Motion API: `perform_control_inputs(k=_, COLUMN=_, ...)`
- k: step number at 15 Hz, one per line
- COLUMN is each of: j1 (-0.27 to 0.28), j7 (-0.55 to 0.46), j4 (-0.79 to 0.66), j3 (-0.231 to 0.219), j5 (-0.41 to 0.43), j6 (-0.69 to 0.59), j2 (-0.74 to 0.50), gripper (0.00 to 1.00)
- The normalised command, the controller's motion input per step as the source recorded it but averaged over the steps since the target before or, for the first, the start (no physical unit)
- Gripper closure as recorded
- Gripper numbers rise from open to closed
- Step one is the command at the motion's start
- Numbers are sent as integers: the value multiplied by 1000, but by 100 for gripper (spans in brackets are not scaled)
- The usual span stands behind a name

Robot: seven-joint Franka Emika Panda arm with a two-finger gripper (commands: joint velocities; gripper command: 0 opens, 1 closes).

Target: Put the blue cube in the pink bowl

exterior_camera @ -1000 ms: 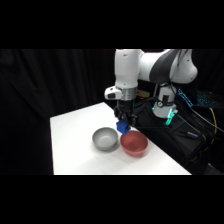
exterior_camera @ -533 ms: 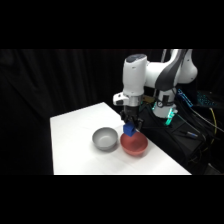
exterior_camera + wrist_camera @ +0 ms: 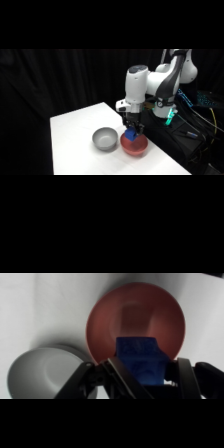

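Observation:
The blue cube [image 3: 130,135] [image 3: 141,359] is held in the air just above the pink bowl [image 3: 135,145] [image 3: 135,319], with my gripper [image 3: 131,131] [image 3: 141,374] shut on it. In the wrist view the cube hangs over the bowl's near rim, and its shadow falls inside the bowl. The pink bowl has nothing in it. It stands near the table's right front edge.
A grey bowl [image 3: 105,138] [image 3: 42,374] stands just left of the pink bowl, nearly touching it. The white table [image 3: 75,140] stretches out to the left and back. Dark equipment and cables lie past the table's right edge.
My gripper has carried the blue cube rightward from beside the grey bowl to a spot over the pink bowl. Neither bowl has moved.

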Motion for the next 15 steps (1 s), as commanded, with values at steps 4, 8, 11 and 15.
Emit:
perform_control_inputs(k=4, j1=26, j7=-84, j4=-10, j3=69, j5=193, j6=231, j2=132, gripper=77)
perform_control_inputs(k=8, j1=23, j7=7, j4=21, j3=13, j5=19, j6=120, j2=70, gripper=15)
perform_control_inputs(k=11, j1=15, j7=10, j4=36, j3=-6, j5=-19, j6=26, j2=4, gripper=0)
perform_control_inputs(k=15, j1=17, j7=50, j4=28, j3=-24, j5=-63, j6=-130, j2=-176, gripper=0)
